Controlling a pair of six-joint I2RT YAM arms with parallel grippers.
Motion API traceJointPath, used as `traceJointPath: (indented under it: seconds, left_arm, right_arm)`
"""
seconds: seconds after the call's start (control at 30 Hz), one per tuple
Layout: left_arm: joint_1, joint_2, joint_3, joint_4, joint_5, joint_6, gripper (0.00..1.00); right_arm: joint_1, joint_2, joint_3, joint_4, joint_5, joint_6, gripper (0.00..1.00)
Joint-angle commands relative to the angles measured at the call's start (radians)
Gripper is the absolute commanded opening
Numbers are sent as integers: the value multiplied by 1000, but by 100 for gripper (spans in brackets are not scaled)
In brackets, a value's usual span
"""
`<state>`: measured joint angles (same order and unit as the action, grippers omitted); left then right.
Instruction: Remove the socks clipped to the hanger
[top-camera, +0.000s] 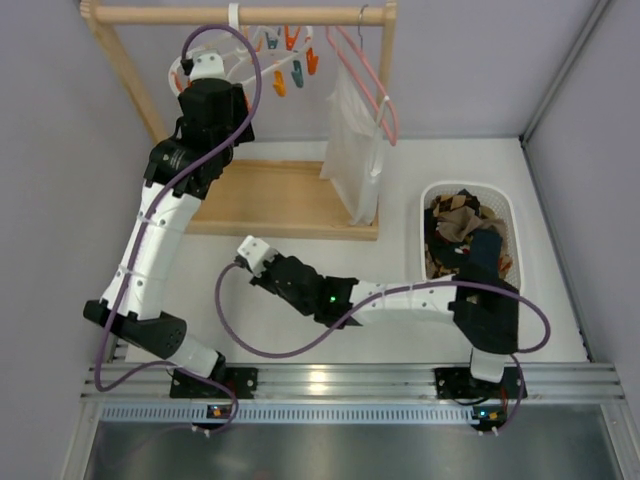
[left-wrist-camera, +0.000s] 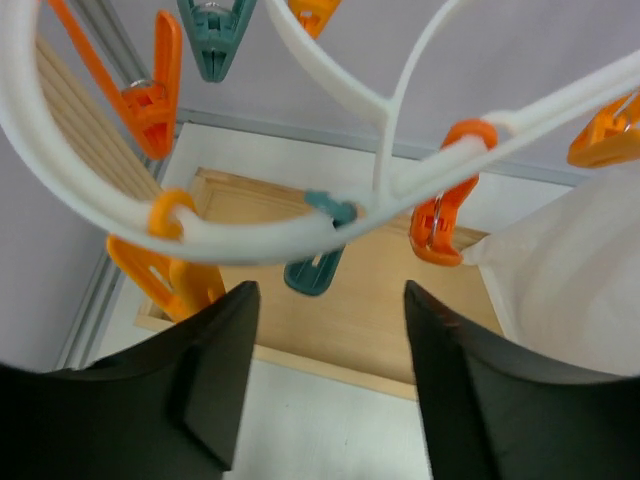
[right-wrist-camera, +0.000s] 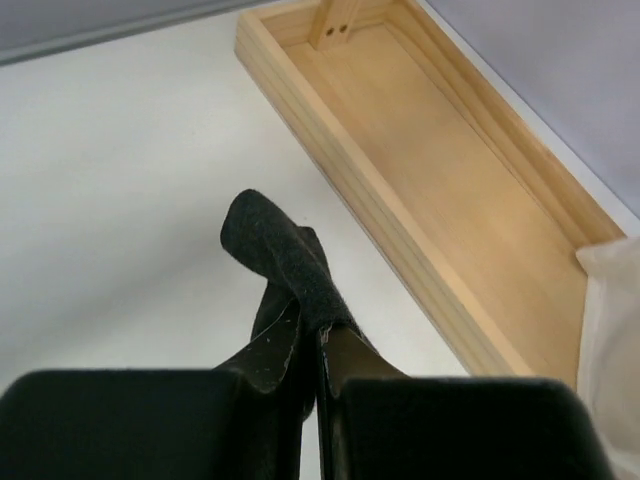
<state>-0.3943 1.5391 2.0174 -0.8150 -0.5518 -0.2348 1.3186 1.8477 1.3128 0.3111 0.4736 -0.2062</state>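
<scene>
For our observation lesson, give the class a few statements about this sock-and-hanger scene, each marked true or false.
1. Socks lie in the white basket. True.
2. The left fingers grip a sock. False: they stand open and empty near the hanger.
3. The right fingers are shut. True.
4. A sock hangs from the orange clothespin. False: it is bare.
</scene>
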Motion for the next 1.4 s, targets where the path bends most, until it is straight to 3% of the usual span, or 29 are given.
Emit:
traceJointPath:
  seconds: [0.0,0.1,0.13,0.47,0.53,0.73,0.87,0.93,0.97,1.07,1.23,1.37]
  left_arm:
    - [0,-98,-52,19,41,-43,69]
    - [0,-173,-126,19,58,-81,82]
    - [0,-203,-149,20,68,-95,98]
    - [2,-569,-528,23,89,-152,98]
    - [0,-647,-624,22,82,-143,98]
    - [0,-786,-897,34,138,-135,98]
    - [0,-841,-1062,77,196,-124,98]
    - [0,-875,-1108,96,240,-147,98]
    - [0,-885,-1121,103,242,-152,98]
    - [2,-918,-1137,103,230,-156,98]
    - [-1,-953,-1149,114,250,-156,98]
    - [-5,-971,-1152,112,245,-156,98]
  right_arm:
    - [18,-256,-125,92,92,114,0]
    - [16,-407,-265,21,178,166,0]
    - [16,-442,-291,-4,207,175,0]
    - [-110,-910,-483,-486,454,450,0]
    - [-148,-968,-475,-602,462,481,0]
    - [-436,-1102,-439,-774,343,496,0]
    - [-736,-1066,-396,-811,177,452,0]
    - [-855,-1009,-374,-811,30,444,0]
    - [-972,-987,-369,-801,-71,436,0]
    - [-1160,-880,-372,-756,-154,433,0]
    - [-1343,-557,-382,-629,-375,444,0]
    - [-1345,-437,-460,-512,-420,496,0]
